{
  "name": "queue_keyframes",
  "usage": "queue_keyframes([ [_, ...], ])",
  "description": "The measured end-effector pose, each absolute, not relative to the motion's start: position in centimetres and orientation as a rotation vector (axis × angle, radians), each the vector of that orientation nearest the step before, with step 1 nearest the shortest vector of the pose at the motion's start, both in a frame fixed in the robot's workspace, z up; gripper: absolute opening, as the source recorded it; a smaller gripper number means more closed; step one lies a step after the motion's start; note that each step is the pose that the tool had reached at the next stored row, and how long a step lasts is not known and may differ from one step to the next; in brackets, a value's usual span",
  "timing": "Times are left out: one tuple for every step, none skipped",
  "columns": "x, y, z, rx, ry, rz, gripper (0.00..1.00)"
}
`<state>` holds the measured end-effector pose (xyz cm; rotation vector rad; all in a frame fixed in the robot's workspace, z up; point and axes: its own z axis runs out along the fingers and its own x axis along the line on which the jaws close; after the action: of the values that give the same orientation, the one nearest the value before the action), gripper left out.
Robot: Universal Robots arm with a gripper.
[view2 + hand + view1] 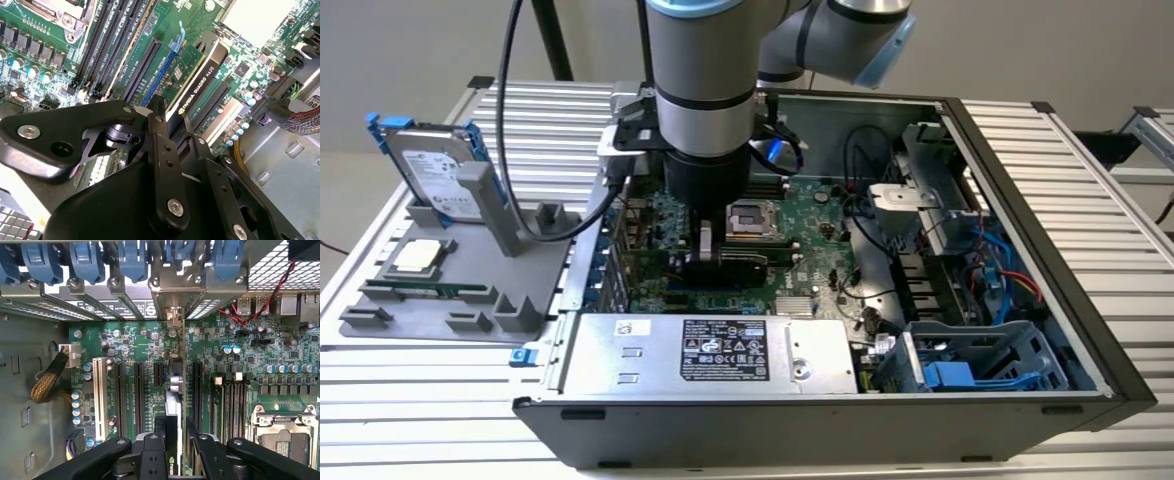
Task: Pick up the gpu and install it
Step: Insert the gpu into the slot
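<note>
gripper (176,440) clamping gpu (197,82), apparently over motherboard slot

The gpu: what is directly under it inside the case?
Under the gpu, held edge-on by the tool, lies the green motherboard with its long black expansion slots. The slot right beneath the card is covered by the card itself, so seating cannot be judged.

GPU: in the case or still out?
In: the gpu stands on edge among the motherboard slots, end effector shut on it.
</note>
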<state>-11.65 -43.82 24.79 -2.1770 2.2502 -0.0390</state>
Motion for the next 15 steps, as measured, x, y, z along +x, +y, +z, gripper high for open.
queue_keyframes([
  [-11.65, -43.82, 24.73, -2.177, 2.250, -0.039, 0.00],
  [-11.65, -43.82, 24.65, -2.177, 2.250, -0.039, 0.00],
  [-11.65, -43.82, 24.62, -2.176, 2.250, -0.039, 0.00],
  [-11.65, -43.82, 24.61, -2.177, 2.250, -0.039, 0.00],
  [-11.65, -43.82, 24.58, -2.177, 2.250, -0.039, 0.00],
  [-11.65, -43.82, 24.53, -2.177, 2.250, -0.039, 0.00],
  [-11.64, -43.82, 24.46, -2.177, 2.250, -0.039, 0.00],
  [-11.64, -43.82, 24.40, -2.177, 2.250, -0.039, 0.00],
  [-11.64, -43.82, 24.36, -2.177, 2.250, -0.039, 0.00],
  [-11.65, -43.83, 24.34, -2.177, 2.250, -0.039, 0.00],
  [-11.65, -43.83, 24.34, -2.177, 2.250, -0.039, 0.00],
  [-11.65, -43.82, 24.32, -2.177, 2.250, -0.039, 0.00],
  [-11.65, -43.82, 24.30, -2.177, 2.250, -0.039, 0.00],
  [-11.65, -43.82, 24.24, -2.177, 2.250, -0.039, 0.00],
  [-11.65, -43.82, 24.17, -2.177, 2.250, -0.039, 0.00],
])
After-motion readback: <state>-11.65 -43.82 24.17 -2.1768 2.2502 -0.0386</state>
